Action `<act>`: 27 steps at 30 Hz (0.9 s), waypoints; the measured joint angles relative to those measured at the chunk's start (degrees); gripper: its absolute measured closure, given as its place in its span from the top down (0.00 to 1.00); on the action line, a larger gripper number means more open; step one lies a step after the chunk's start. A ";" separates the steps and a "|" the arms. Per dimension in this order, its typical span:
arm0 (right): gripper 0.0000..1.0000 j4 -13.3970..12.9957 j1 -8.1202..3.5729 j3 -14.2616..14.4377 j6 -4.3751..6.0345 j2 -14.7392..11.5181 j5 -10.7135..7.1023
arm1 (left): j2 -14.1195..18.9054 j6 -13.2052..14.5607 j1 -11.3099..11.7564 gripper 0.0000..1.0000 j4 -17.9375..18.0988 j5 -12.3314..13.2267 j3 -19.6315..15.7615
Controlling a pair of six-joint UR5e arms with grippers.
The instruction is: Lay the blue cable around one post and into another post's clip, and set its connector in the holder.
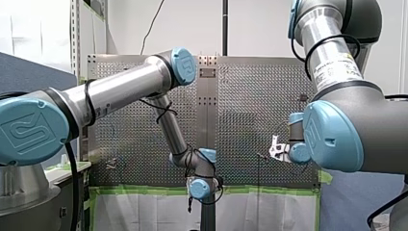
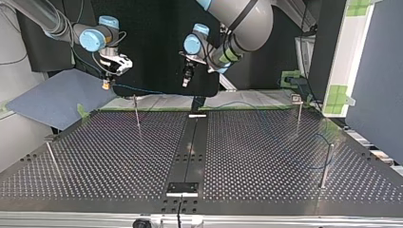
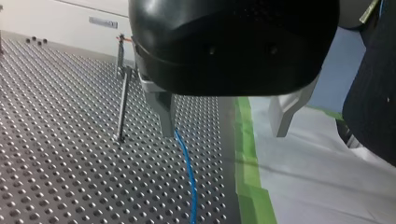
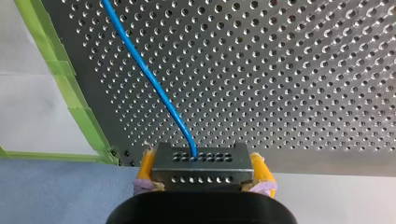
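Here the right gripper point(image 2: 107, 82), in the upper left of the top view, is clamped by its yellow pads point(image 4: 145, 165) on the metal connector point(image 4: 201, 164), held in the air. The blue cable point(image 2: 142, 90) trails from it over the perforated table point(image 2: 119, 156) and shows again beside a post point(image 2: 326, 164) at the lower right. The left gripper point(image 3: 224, 133) hangs spread wide, the cable passing just beside one metal finger point(image 3: 164, 109).
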 joint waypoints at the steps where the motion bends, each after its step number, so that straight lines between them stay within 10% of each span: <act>1: 0.00 -0.01 0.03 0.00 0.00 0.00 -0.01 | -0.58 0.01 -0.01 1.00 -0.06 -0.30 0.57; 27: 0.00 -0.31 0.19 -0.01 0.00 0.00 -0.12 | -11.12 1.01 -0.30 1.00 -6.59 -3.96 11.05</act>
